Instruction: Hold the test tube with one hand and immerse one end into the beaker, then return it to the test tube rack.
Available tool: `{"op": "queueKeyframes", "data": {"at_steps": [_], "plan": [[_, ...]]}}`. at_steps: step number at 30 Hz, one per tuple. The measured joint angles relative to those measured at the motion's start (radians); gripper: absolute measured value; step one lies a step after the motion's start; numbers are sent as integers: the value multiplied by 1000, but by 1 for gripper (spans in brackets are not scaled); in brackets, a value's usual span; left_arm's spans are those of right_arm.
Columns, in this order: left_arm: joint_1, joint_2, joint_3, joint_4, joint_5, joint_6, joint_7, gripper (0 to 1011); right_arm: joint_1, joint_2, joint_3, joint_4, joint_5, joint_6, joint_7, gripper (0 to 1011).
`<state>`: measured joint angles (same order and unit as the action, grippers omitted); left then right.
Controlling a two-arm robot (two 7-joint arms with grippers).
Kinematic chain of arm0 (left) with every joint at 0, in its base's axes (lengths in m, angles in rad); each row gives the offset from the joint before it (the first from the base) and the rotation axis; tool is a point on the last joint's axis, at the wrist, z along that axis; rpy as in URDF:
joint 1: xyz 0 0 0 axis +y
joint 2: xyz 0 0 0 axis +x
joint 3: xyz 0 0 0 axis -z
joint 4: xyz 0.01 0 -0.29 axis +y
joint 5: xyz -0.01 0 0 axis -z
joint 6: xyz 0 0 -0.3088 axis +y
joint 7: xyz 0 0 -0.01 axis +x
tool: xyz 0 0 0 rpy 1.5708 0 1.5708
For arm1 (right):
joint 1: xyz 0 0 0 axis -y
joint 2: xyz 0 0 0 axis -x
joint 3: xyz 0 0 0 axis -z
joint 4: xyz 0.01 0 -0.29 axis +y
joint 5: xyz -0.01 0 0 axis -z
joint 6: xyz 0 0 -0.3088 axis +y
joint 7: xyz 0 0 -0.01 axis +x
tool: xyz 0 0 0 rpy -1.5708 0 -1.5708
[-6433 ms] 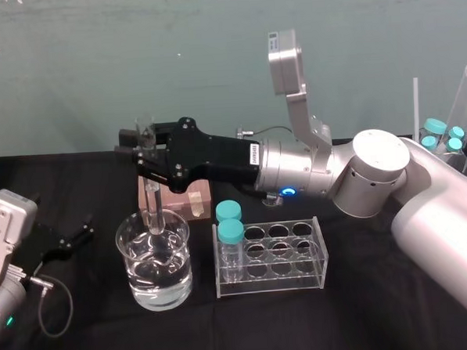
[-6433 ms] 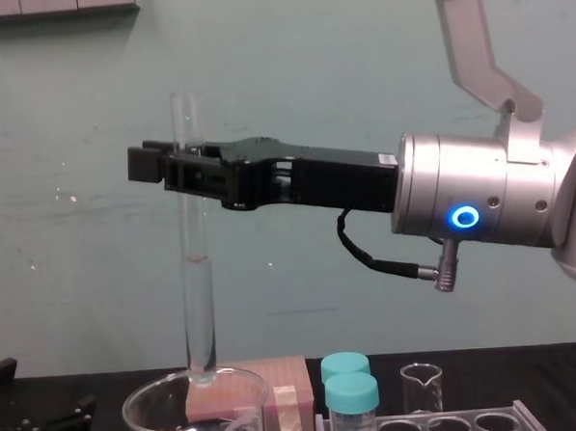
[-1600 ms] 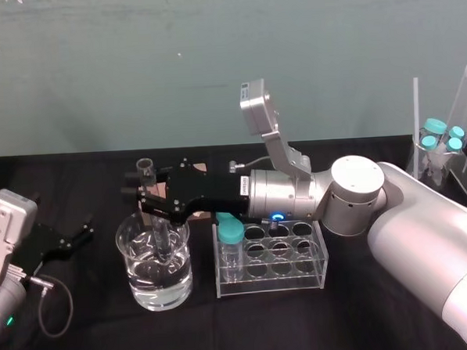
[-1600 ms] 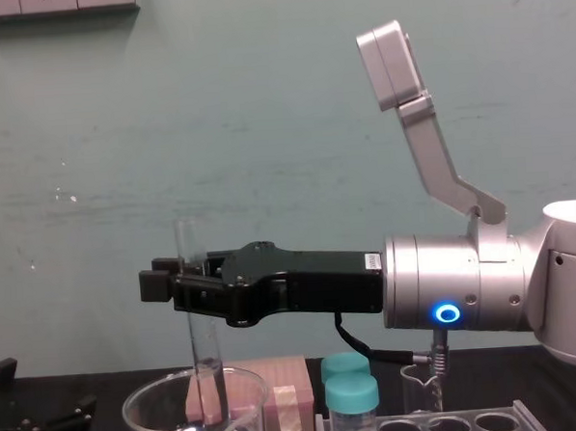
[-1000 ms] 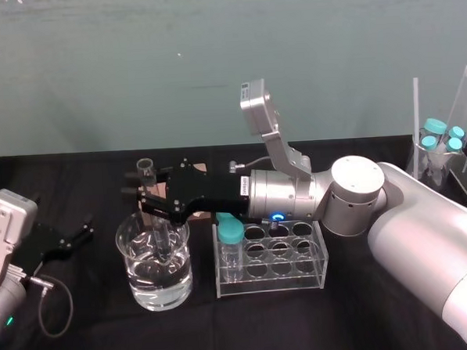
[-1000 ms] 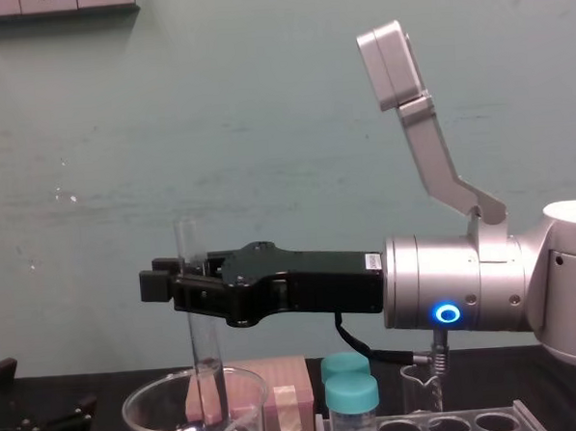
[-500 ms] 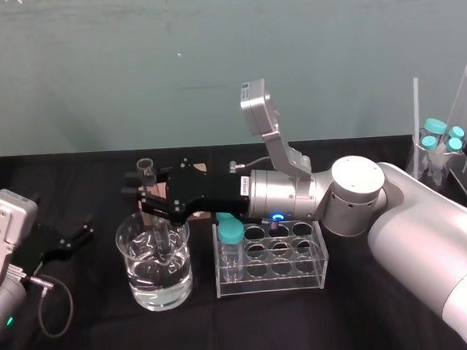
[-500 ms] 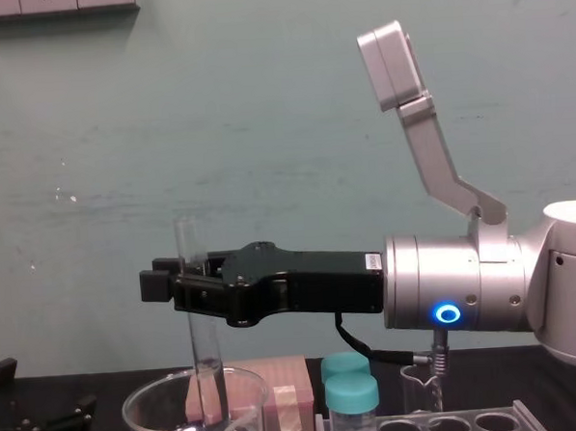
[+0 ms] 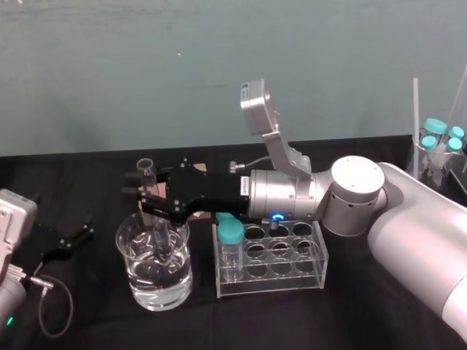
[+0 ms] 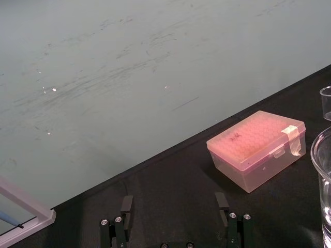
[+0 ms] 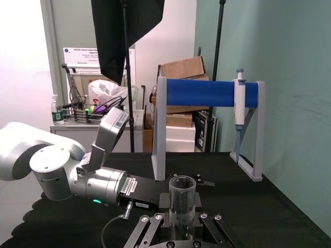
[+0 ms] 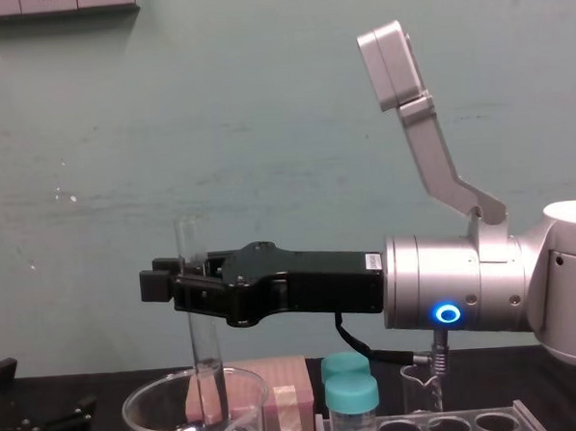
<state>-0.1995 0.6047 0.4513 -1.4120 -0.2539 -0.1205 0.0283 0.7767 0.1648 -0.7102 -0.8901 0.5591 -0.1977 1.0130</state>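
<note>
The right gripper (image 9: 144, 197) reached in from the right above the beaker (image 9: 137, 282), its jaws pinching the test tube (image 9: 145, 168) a little below the open rim. The tube stood nearly upright. Its rounded end had passed below the beaker's rim, toward the back wall of the glass; whether it touched the water could not be told.

The test tube rack (image 9: 312, 261) sat just beside the beaker on the right, with a narrow gap between them. Two teal-capped vials (image 9: 230, 231) filled its nearest holes, and the other holes stood open. A pink box (image 10: 256, 147) lay behind the beaker.

The left gripper (image 9: 74, 237) rested at the left edge of the worktop (image 9: 93, 339), jaws spread, well apart from the beaker. Bare black worktop lay in front of the beaker and rack.
</note>
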Motion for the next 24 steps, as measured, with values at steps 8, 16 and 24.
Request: {"op": "queueKeyframes", "data": {"at_steps": [8, 16, 24], "plan": [[0, 0, 0, 0, 0, 0, 0, 1000, 0, 0, 0, 0, 0, 0, 0, 241], [0, 0, 0, 0, 0, 0, 0, 1000, 0, 0, 0, 0, 0, 0, 0, 241], [0, 0, 0, 0, 0, 0, 0, 1000, 0, 0, 0, 0, 0, 0, 0, 241]]}}
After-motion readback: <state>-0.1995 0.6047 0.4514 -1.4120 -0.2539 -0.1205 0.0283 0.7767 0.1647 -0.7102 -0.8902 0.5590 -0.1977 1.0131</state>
